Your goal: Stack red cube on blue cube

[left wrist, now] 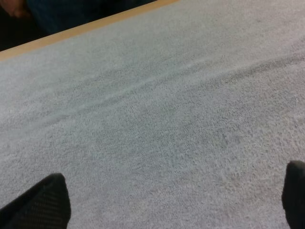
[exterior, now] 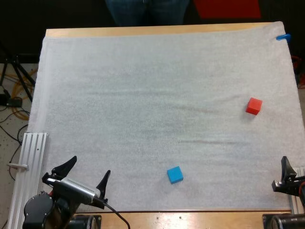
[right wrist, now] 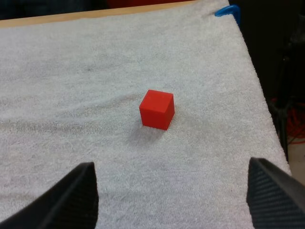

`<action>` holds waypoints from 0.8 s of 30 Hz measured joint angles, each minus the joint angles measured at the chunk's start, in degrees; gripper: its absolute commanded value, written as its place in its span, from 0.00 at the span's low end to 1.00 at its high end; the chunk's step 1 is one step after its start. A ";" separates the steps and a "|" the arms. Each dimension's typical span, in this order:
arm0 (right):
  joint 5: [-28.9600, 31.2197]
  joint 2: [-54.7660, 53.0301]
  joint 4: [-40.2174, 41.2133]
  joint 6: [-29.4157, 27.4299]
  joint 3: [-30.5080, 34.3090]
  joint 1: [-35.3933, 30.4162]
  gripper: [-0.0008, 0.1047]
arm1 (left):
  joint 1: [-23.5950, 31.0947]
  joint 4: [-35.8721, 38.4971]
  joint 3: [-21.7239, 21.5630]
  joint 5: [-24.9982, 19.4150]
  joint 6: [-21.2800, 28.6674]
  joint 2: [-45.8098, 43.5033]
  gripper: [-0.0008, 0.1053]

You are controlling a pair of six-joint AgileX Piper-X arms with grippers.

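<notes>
The wooden table [exterior: 162, 30] runs across the frame in my high view, and the white mat [exterior: 143, 109] covers nearly all of it, with a few shallow wrinkles across the middle. At the top centre of the frame, beyond the table's far edge, a person's legs [exterior: 147, 10] stand in dark trousers. A ribbed metal rail [exterior: 29, 167] lies along the mat's lower left edge. My left gripper [exterior: 89, 167] sits at the lower left of the frame, its claw spread wide over bare mat and holding nothing. My right gripper [right wrist: 170, 164] sits at the lower right edge of the frame, its claw also wide open and empty; from its wrist camera the red cube [right wrist: 157, 109] lies ahead of the fingers, well clear of both. In the high view the red cube is at the right of the frame, near the mat's right edge, and the blue cube [exterior: 175, 174] is at lower centre, well apart from it.
</notes>
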 measured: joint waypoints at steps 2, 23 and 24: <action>0.00 0.00 0.00 0.00 0.00 0.00 0.62 | 0.00 0.00 0.00 0.00 0.00 0.00 0.83; -5.52 7.97 4.21 -0.26 -6.98 0.00 0.62 | -9.72 4.13 -9.43 2.30 -3.73 1.76 0.83; -6.31 9.72 4.30 -0.40 -8.07 0.00 0.62 | -10.89 4.76 -10.42 2.30 -3.16 3.25 0.83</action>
